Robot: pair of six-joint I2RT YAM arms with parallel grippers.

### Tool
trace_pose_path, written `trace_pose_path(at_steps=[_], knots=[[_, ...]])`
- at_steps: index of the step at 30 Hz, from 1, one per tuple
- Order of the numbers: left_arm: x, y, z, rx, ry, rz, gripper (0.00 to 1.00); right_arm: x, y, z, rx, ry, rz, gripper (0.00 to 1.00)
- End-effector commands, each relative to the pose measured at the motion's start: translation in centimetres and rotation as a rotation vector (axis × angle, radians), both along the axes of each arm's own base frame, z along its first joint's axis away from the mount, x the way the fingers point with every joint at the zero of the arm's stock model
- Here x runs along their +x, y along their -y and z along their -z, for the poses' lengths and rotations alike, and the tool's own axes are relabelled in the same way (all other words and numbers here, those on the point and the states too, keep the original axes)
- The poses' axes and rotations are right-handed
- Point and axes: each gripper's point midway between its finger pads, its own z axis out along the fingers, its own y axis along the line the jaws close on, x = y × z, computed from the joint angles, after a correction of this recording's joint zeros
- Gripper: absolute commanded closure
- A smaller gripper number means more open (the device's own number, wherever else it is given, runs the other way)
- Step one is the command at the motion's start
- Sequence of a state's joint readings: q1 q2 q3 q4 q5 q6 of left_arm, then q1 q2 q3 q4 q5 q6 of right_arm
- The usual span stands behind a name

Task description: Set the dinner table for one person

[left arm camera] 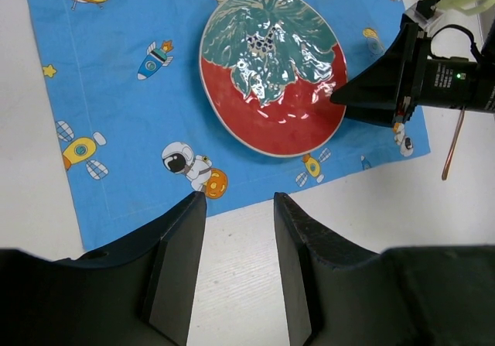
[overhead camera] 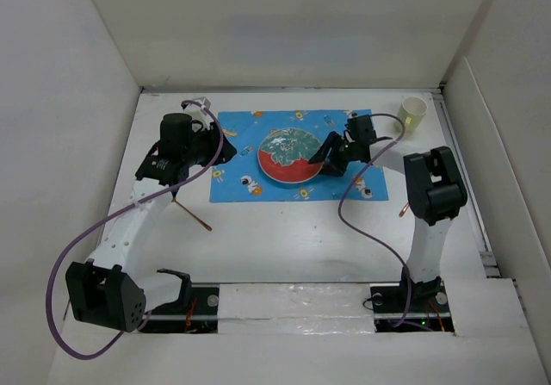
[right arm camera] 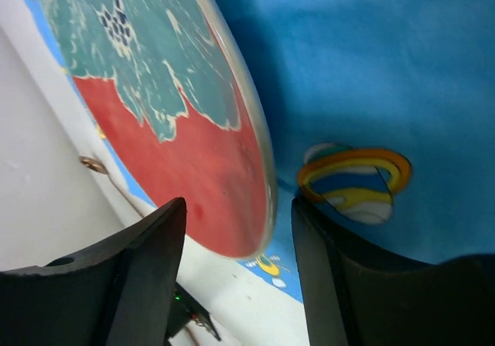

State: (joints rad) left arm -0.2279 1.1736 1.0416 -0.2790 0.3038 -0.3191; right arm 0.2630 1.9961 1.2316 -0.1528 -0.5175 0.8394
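Red and green glaze fills my right wrist view: the plate (right arm camera: 193,129) lies on the blue placemat (right arm camera: 371,67), its rim between the spread fingers of my right gripper (right arm camera: 238,204). Whether either pad touches it is hard to tell. My left gripper (left arm camera: 240,199) hangs spread and empty over the placemat's edge. The white dinner table (overhead camera: 284,239) lies beneath everything, a pale cup (overhead camera: 413,114) near its far right corner.

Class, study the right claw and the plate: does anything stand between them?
Nothing visible does. The open right claw straddles the plate at its rim, over the placemat.
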Motion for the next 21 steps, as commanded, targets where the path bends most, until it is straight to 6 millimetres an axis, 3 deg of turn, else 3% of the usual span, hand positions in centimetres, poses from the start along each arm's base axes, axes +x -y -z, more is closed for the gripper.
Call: trace_pose_path(at_steps=[1,4,6,7,8,9,10,12,13,15,16,19,20,21], knots=[[0.4,0.6,-1.9,-0.029,0.056,0.025,0.62,1.3,1.4,-5.0,-0.108,0.154,-0.044,0.37],[0.4,0.8,-2.8,-0.037,0.076,0.041,0.62,1.5,2.9,-5.5,-0.192,0.172,-0.05,0.37],[0.5,1.1,-3.5,-0.047,0.092,0.057,0.69,2.0,4.8,-6.2,-0.227,0.183,-0.023,0.37],[0.5,1.3,-3.7,-0.051,0.094,0.067,0.74,2.0,5.4,-6.3,-0.241,0.183,-0.023,0.39],[0.6,1.3,-4.0,-0.049,0.103,0.073,0.88,2.2,5.9,-6.7,-0.247,0.194,-0.016,0.39],[0.6,1.4,-4.1,-0.05,0.105,0.078,0.95,2.4,7.0,-7.3,-0.253,0.205,-0.001,0.41],[0.6,1.4,-4.1,-0.048,0.105,0.082,1.0,2.6,7.6,-7.7,-0.262,0.218,0.003,0.56],[0.6,1.6,-4.2,-0.043,0.109,0.098,1.0,3.3,8.9,-8.8,-0.284,0.25,0.032,0.8],[0.5,1.6,-4.1,-0.042,0.108,0.105,1.0,3.9,10.6,-9.7,-0.295,0.267,0.071,1.0],[0.4,1.7,-4.0,-0.041,0.113,0.115,1.0,5.3,13.3,-11.3,-0.343,0.301,0.153,1.0],[0.2,1.8,-4.1,-0.045,0.122,0.128,0.97,6.0,15.9,-12.4,-0.363,0.314,0.225,1.0],[-0.4,2.1,-4.3,-0.058,0.149,0.153,0.83,7.6,20.7,-15.2,-0.396,0.345,0.39,1.0],[-0.5,2.2,-4.1,-0.058,0.149,0.16,0.77,7.9,23.3,-15.8,-0.413,0.348,0.469,0.95],[-0.7,2.4,-4.1,-0.057,0.152,0.17,0.75,8.5,24.5,-16.9,-0.407,0.377,0.514,0.87]])
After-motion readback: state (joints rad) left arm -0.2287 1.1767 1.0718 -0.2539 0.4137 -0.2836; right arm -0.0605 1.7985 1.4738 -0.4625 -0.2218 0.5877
